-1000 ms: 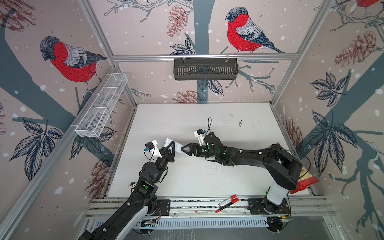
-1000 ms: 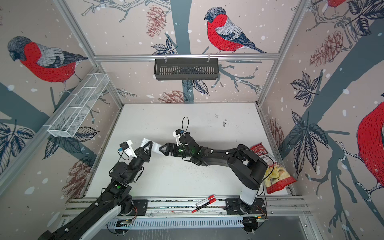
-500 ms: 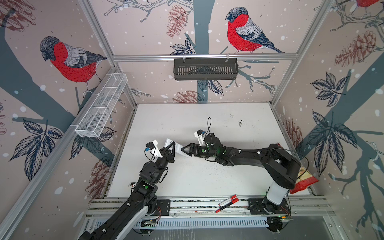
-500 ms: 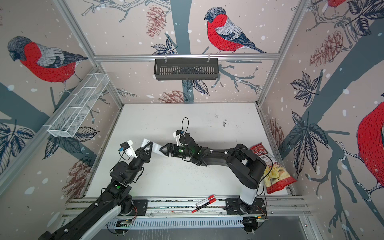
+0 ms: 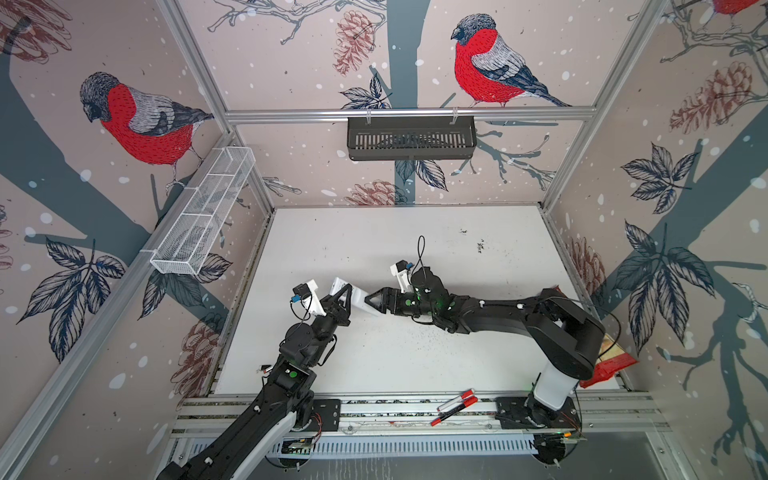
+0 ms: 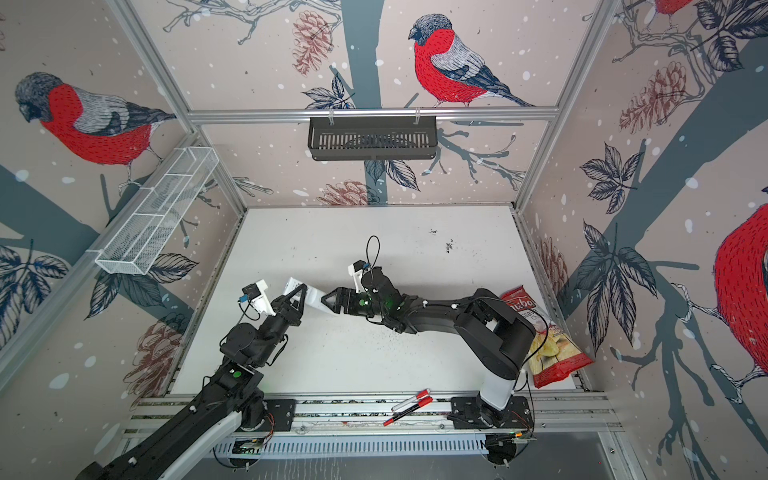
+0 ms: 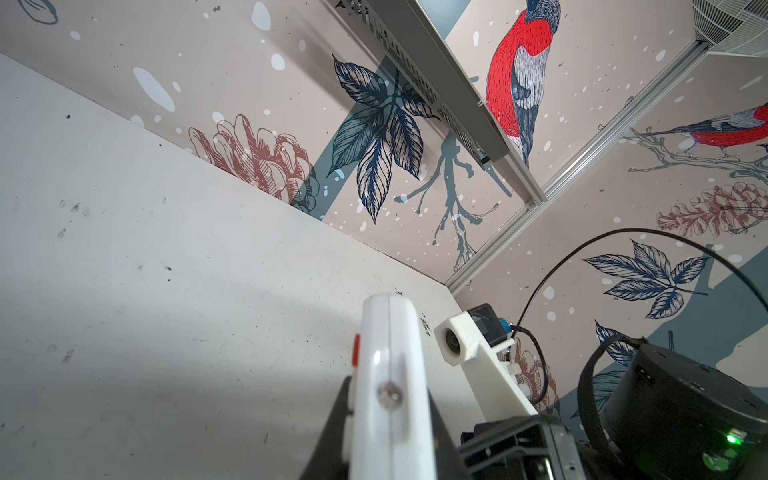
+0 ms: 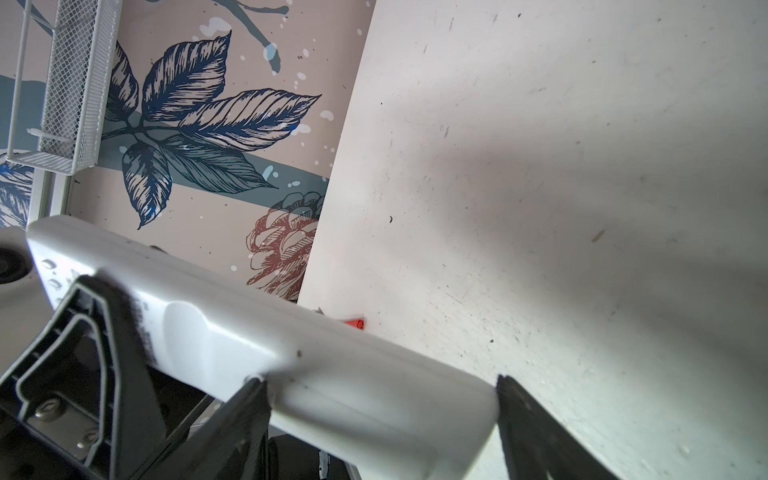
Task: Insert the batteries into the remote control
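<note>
**Two arms meet on the remote**

Just left of the frame's centre, a long slim white plastic remote control (image 6: 315,301) sits between the two black arms, over the scuffed white tabletop (image 6: 374,249). The left gripper (image 6: 299,293) has its fingers clamped across the remote near its left end. The right gripper (image 6: 327,300), reaching in from the right, has its fingertips at the other end. A red crisp bag (image 6: 548,349) lies at the tabletop's right edge. One red-and-white and one red-and-black marker pen (image 6: 409,405) rest on the aluminium rail (image 6: 340,415) along the bottom.

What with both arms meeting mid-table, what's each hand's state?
Left hand: closed on the remote control.
Right hand: closed across the same remote control.
</note>
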{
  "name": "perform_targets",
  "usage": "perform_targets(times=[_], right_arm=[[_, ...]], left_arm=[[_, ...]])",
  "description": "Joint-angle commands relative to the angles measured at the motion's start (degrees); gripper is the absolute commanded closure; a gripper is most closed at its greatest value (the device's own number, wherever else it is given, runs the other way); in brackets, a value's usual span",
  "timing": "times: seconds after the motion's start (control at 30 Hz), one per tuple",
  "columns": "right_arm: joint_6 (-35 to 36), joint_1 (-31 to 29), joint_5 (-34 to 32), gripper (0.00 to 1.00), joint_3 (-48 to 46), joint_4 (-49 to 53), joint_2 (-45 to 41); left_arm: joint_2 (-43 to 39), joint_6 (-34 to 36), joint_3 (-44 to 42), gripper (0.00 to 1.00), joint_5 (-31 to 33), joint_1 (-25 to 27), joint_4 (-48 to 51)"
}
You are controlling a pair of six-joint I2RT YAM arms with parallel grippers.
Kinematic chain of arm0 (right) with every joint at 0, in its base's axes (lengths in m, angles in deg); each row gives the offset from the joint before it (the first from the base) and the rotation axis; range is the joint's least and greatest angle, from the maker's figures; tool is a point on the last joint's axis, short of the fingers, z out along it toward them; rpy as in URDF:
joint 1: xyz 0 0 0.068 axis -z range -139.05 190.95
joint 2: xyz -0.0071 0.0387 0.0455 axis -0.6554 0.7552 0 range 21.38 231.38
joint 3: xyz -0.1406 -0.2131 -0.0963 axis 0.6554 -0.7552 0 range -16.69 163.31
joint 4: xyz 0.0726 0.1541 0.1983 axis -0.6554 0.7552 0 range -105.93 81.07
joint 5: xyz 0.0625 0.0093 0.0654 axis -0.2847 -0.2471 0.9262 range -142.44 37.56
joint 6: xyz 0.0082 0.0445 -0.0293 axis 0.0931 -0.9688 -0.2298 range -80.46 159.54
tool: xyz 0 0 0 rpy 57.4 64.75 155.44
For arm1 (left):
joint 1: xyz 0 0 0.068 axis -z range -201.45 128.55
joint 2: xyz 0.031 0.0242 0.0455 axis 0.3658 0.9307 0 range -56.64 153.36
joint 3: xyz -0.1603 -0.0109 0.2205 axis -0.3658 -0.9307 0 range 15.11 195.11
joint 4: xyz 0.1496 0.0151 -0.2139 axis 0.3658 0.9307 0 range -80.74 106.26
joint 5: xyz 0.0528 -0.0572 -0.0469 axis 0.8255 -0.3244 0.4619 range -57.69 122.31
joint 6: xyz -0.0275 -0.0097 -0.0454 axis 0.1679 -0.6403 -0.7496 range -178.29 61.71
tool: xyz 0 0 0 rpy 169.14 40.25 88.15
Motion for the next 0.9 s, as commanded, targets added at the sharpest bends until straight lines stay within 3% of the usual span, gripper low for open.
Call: perform_targets(times=[0.0,0.63,0.87], right_arm=[[0.0,0.3,-2.1,0.14,-0.3,2.5,-0.4],[0.4,0.7,-2.0,0.14,-1.8,2.0,-2.1],[1.4,0.6,-0.9,0.07,0.3,1.0,-2.5]], left_arm=[[0.0,-0.2,0.7,1.0,-0.8,0.0,-6.4],[0.7,-0.2,0.6,1.0,-0.9,0.0,-6.7],[0.7,-0.3,0.5,1.0,-1.1,0.0,-6.8]])
